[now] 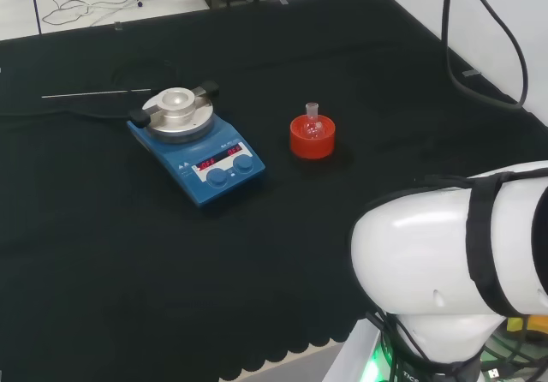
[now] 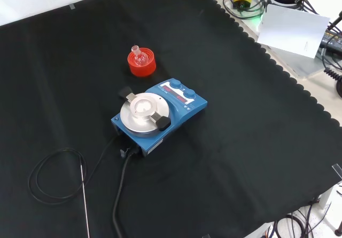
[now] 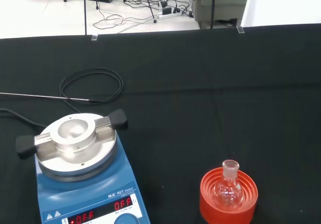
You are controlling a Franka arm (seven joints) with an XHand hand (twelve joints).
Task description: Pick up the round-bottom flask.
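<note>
The round-bottom flask (image 1: pixel 312 122) stands upright in its red ribbed stand (image 1: pixel 312 140) on the black cloth (image 1: pixel 103 253), just right of the blue hotplate stirrer (image 1: pixel 197 149) in the head view. A thin probe (image 2: pixel 84 195) lies beyond. I cannot tell my fingers' state.

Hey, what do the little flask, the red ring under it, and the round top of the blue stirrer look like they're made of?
Round-bottom flask: clear glass, probably; you see the red through it, with glints.
Red ribbed stand: looks like matte plastic or rubber, opaque with moulded ridges.
Stirrer's round top plate: brushed metal, likely aluminium, silvery with soft reflections.
</note>
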